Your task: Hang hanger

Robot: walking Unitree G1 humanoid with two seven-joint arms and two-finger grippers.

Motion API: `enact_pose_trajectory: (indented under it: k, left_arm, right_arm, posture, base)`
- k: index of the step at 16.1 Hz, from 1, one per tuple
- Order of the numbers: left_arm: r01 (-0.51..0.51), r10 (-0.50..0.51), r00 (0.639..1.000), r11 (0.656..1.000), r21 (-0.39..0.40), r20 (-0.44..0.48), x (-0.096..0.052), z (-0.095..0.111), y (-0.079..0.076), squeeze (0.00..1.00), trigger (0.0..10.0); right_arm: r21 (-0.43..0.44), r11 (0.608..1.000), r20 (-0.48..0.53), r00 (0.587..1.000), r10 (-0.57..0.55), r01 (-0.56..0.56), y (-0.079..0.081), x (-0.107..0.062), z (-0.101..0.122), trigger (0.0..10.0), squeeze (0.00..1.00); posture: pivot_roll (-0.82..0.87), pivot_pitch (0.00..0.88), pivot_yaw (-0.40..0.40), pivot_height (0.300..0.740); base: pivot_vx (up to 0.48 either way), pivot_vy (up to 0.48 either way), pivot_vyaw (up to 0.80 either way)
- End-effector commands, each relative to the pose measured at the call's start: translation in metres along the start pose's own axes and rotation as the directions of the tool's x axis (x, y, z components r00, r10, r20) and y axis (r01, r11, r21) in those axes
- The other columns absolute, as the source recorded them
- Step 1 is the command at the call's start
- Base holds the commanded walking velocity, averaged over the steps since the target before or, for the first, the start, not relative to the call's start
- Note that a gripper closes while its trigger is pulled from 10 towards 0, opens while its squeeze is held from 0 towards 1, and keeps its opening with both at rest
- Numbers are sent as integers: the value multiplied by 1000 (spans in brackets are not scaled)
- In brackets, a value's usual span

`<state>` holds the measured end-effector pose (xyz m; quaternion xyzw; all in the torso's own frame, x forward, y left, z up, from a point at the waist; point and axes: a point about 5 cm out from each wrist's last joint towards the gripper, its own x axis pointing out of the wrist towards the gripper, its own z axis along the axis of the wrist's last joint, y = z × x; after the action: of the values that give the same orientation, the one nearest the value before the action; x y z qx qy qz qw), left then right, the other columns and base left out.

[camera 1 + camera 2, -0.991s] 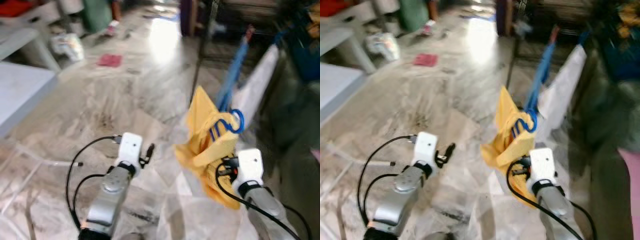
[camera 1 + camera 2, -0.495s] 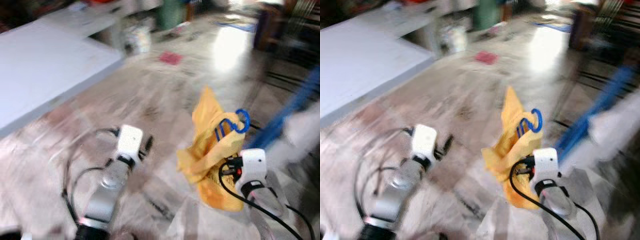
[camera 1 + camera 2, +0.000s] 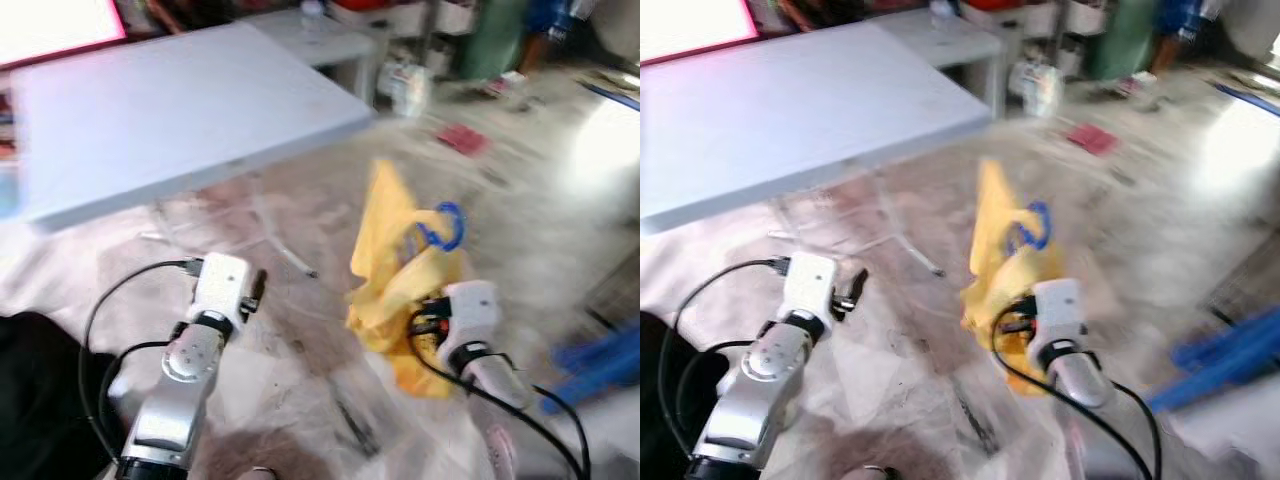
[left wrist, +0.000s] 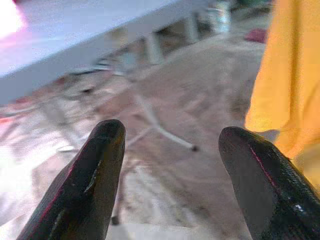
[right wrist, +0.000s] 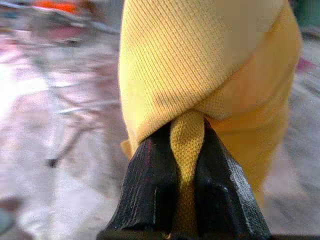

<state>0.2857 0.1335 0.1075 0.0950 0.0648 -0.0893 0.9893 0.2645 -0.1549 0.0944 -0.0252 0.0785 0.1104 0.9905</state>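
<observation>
right gripper (image 5: 186,165) pinched shut on yellow knit garment (image 3: 400,270) | blue plastic hanger hook (image 3: 443,226) frame centre, directly above claw, upright | left gripper (image 4: 172,165) spread, empty, farther

Left gripper (image 4: 170,150) held out forward on its silver arm, black fingers (image 4: 90,185) spread wide and holding nothing, right gripper (image 5: 186,165) held ahead on the other arm, fingers pinched tight on a fold of yellow cloth (image 5: 210,65)

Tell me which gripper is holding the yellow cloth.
The right gripper, shut on the yellow cloth with its blue hanger; the left gripper is open, holding nothing.
</observation>
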Motion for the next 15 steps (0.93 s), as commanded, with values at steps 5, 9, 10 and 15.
enact_pose_trajectory:
  k: [5,9,10,15]
  left_arm:
    - [3,-3,1000,1000,-22,-14,-11,-8,-5,0,10000]
    - [140,-138,989,990,36,-53,-14,-18,-12,0,10000]
    - [179,-176,983,981,72,-47,-14,-18,-15,0,10000]
    - [346,-351,936,919,187,-6,5,-5,-23,0,10000]
  right_arm:
    - [34,998,86,995,-56,54,-9,2,12,10000,0]
    - [-5,1000,48,999,18,-18,4,5,10,10000,0]
    - [25,997,51,996,78,-80,10,5,11,10000,0]
    - [-64,957,136,948,289,-283,25,15,53,10000,0]
  posture:
    - [12,39,-25,740]
    - [25,34,-23,740]
    - [24,34,-22,740]
    - [9,32,-17,740]
  base:
    - [0,0,640]
    - [0,0,0]
    - [0,0,0]
    - [0,0,0]
